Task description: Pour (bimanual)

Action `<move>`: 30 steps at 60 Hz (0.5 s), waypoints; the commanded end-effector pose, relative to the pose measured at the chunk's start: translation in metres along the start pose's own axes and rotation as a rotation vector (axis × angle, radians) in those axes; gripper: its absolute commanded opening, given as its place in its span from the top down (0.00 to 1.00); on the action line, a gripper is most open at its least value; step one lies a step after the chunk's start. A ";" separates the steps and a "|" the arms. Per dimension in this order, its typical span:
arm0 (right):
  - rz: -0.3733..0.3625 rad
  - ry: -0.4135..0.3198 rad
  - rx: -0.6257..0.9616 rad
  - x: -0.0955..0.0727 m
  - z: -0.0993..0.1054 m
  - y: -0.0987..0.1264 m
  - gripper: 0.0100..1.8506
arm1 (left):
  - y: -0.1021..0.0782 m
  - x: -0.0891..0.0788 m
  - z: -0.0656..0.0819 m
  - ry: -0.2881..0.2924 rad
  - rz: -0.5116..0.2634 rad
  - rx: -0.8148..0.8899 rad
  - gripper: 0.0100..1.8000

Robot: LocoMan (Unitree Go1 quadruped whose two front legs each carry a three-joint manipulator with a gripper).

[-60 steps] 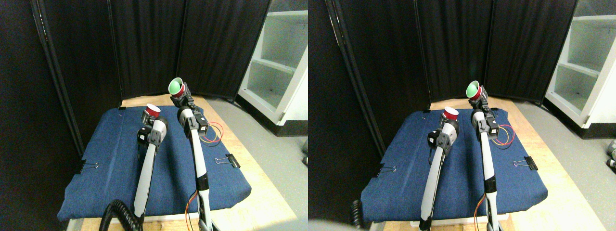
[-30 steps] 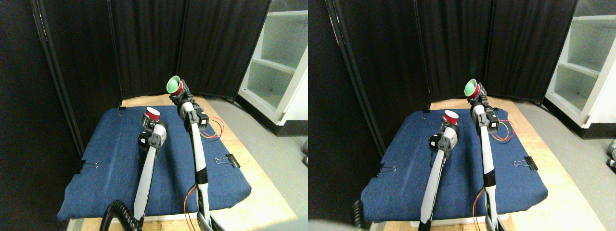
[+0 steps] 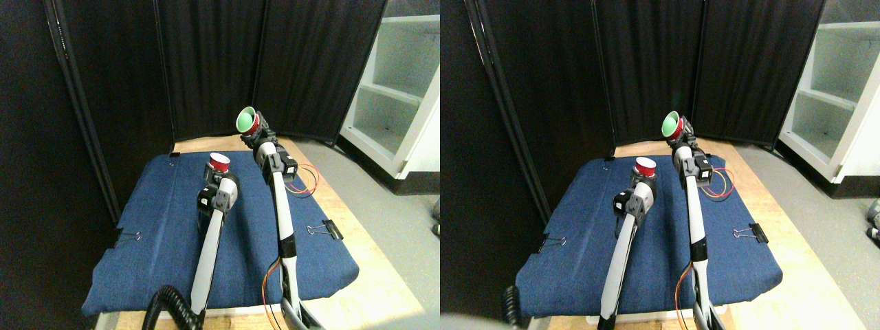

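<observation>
Your right tool (image 3: 254, 130) is clamped on a tilted green-lined cup (image 3: 246, 121), held above and right of the upright red cup (image 3: 219, 163) clamped in your left tool (image 3: 215, 173), both over the blue-padded desk (image 3: 151, 227).

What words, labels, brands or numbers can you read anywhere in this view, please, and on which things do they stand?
None can be read.
The red cup at the left gripper: no print shows.
The green-lined cup at the right gripper: no print shows.
The blue cloth, black curtains and white shelf: plain, no lettering visible.
</observation>
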 end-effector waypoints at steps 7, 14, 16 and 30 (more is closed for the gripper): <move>-0.002 -0.010 -0.092 0.004 -0.001 0.004 1.00 | -0.010 -0.007 -0.001 0.002 -0.054 -0.031 1.00; -0.003 -0.005 -0.131 0.004 -0.002 0.006 1.00 | -0.013 -0.010 -0.001 0.017 -0.058 -0.036 1.00; 0.002 -0.002 -0.143 0.004 -0.002 0.006 1.00 | -0.015 -0.011 -0.002 0.023 -0.054 -0.052 1.00; 0.041 0.013 -0.187 0.005 -0.004 0.011 1.00 | -0.021 -0.011 -0.003 0.039 -0.048 -0.049 1.00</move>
